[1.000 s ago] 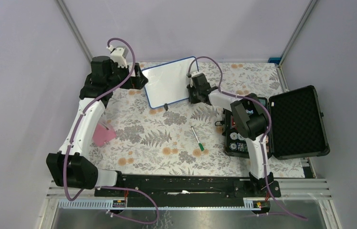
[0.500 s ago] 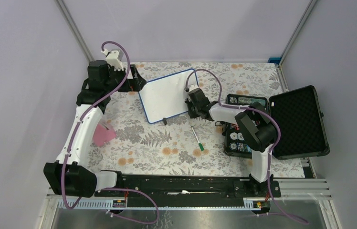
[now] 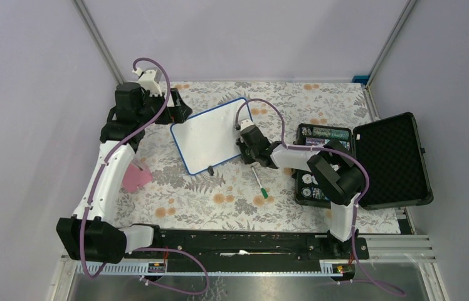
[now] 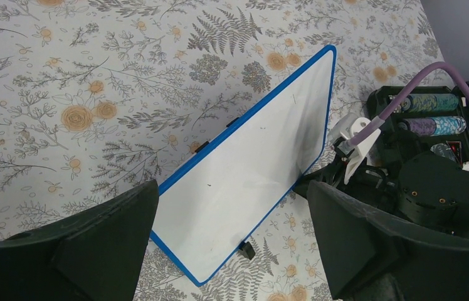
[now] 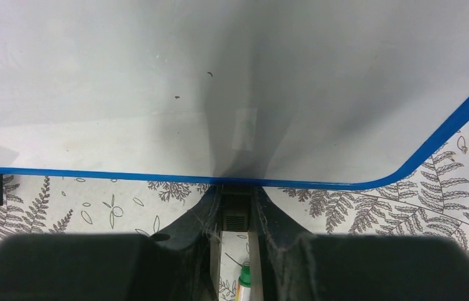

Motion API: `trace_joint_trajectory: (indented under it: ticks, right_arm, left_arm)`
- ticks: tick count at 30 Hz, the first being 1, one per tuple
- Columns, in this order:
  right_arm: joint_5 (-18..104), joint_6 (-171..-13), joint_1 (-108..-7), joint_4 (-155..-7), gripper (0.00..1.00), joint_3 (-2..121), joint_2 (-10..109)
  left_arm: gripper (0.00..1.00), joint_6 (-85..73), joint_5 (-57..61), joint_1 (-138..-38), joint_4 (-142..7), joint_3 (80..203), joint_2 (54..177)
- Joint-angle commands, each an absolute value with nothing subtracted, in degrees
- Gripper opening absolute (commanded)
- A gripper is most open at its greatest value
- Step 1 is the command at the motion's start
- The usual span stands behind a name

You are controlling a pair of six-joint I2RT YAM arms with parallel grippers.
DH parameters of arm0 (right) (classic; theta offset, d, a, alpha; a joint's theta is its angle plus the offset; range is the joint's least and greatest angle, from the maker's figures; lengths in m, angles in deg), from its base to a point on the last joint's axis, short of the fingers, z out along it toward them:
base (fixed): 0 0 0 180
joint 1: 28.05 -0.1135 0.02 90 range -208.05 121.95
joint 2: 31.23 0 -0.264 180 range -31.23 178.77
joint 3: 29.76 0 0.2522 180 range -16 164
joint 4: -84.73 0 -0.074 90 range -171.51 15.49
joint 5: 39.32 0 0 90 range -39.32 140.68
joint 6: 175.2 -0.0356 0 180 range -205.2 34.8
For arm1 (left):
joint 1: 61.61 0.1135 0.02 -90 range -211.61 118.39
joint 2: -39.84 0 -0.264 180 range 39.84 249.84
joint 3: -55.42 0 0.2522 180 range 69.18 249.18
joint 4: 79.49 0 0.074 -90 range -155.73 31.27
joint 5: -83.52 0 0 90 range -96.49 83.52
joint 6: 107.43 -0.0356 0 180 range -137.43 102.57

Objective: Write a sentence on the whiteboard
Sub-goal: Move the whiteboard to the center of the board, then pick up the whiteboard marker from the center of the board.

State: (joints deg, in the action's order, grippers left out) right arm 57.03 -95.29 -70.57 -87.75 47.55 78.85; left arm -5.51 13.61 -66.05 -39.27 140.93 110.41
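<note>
The blue-framed whiteboard (image 3: 210, 139) lies blank on the flowered table, turned at an angle. It also shows in the left wrist view (image 4: 251, 169) and the right wrist view (image 5: 219, 81). My right gripper (image 3: 244, 143) is at its near edge, shut on a small black tab (image 5: 236, 210) of the frame (image 5: 236, 188). My left gripper (image 3: 180, 113) is open and empty above the board's far-left corner (image 4: 232, 188). A green-capped marker (image 3: 259, 183) lies on the table near the right gripper; its cap also shows in the right wrist view (image 5: 242, 290).
An open black case (image 3: 389, 160) with small items stands at the right. A pink cloth (image 3: 136, 177) lies at the left by the left arm. A second black tab (image 4: 246, 249) sits on the board's near edge.
The whiteboard has slid toward the near left and turned, with the right gripper holding its edge. The left gripper has shifted slightly toward the near side.
</note>
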Motion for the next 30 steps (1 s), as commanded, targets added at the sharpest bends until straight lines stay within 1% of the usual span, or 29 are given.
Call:
trace_joint_trajectory:
  ticks: [1,2,4,5,7,10,13,17,18,21,23,27,30]
  right_arm:
    - [53.92,-92.75,-72.32,-86.98,0.0,46.93,76.81]
    - [53.79,-92.62,-72.27,-86.96,0.03,46.86,76.72]
    - [53.23,-92.24,-72.31,-86.82,0.29,46.77,76.21]
    - [52.97,-91.99,-72.29,-86.65,0.36,46.7,75.74]
    - [52.36,-91.54,-72.28,-86.17,0.44,46.67,74.42]
    - [50.87,-90.84,-72.29,-85.18,0.59,46.41,71.91]
    - [48.26,-89.57,-72.31,-84.33,0.69,45.52,68.4]
    - [45.68,-86.37,-72.19,-78.6,0.73,45.17,63.68]
    - [45.6,-85.6,-72.22,-76.99,0.73,44.67,62.72]
    - [46.1,-82.73,-72.05,-73.34,0.67,41.23,59.64]
    - [46.93,-82.78,-72.07,-71.26,0.66,38.82,57.88]
    - [47.69,-83.34,-72.06,-68.65,0.66,37.84,58.62]
    - [47.12,-83.36,-72.0,-66.74,0.64,39.74,61.47]
  left_arm:
    - [0.99,-5.32,14.05,-65.74,-41.39,140.67,108.57]
    - [0.99,-5.3,14.17,-65.73,-41.39,140.64,108.6]
    - [0.99,-5.3,14.38,-65.69,-41.39,140.68,108.73]
    - [0.99,-5.3,14.37,-65.73,-41.39,140.63,108.73]
    - [0.99,-5.34,14.43,-65.72,-41.39,140.62,108.73]
    - [0.99,-5.47,14.69,-65.74,-41.39,140.75,108.51]
    - [0.99,-6.01,15.62,-65.74,-41.34,141.22,108.32]
    - [0.99,-7.54,16.26,-65.74,-40.18,142.86,108.31]
    - [0.99,-7.92,16.49,-65.74,-39.68,143.18,108.38]
    - [0.99,-8.47,17.12,-65.74,-39.45,143.15,108.12]
    - [0.99,-8.43,17.98,-65.74,-39.57,142.72,107.66]
    - [0.99,-7.63,20.18,-65.79,-40.79,141.61,106.47]
    - [0.99,-7.33,21.09,-65.83,-41.12,141.52,106.13]
